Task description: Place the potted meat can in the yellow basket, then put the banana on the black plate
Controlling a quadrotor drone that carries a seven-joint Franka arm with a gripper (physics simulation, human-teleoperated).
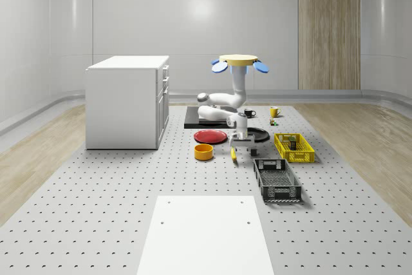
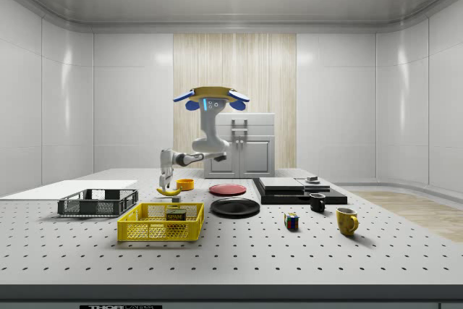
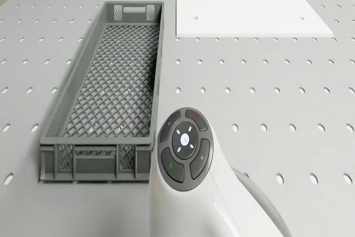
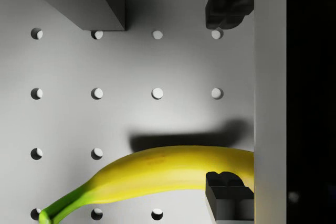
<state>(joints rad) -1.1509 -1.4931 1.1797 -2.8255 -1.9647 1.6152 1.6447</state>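
The drone (image 1: 238, 62) hovers over the perforated table beside the black plate (image 1: 257, 134), its arm hanging down. My gripper (image 4: 228, 100) is open and points straight down over the banana (image 4: 168, 174). One fingertip (image 4: 228, 195) overlaps the banana's thick end, and the other stands well apart from it. In the whole-scene view the banana (image 1: 234, 154) lies just below the gripper (image 1: 239, 145). The potted meat can (image 2: 175, 214) sits inside the yellow basket (image 2: 160, 231). In the side view the black plate (image 2: 235, 208) lies to the right of the basket.
A red plate (image 1: 211, 136) and an orange bowl (image 1: 204, 152) lie close to the banana. A grey crate (image 1: 277, 180) stands nearer the camera, and a white mat (image 1: 206, 233) lies nearer still. A white cabinet (image 1: 129, 101) stands at the left. Two mugs and a cube (image 2: 291, 221) sit farther off.
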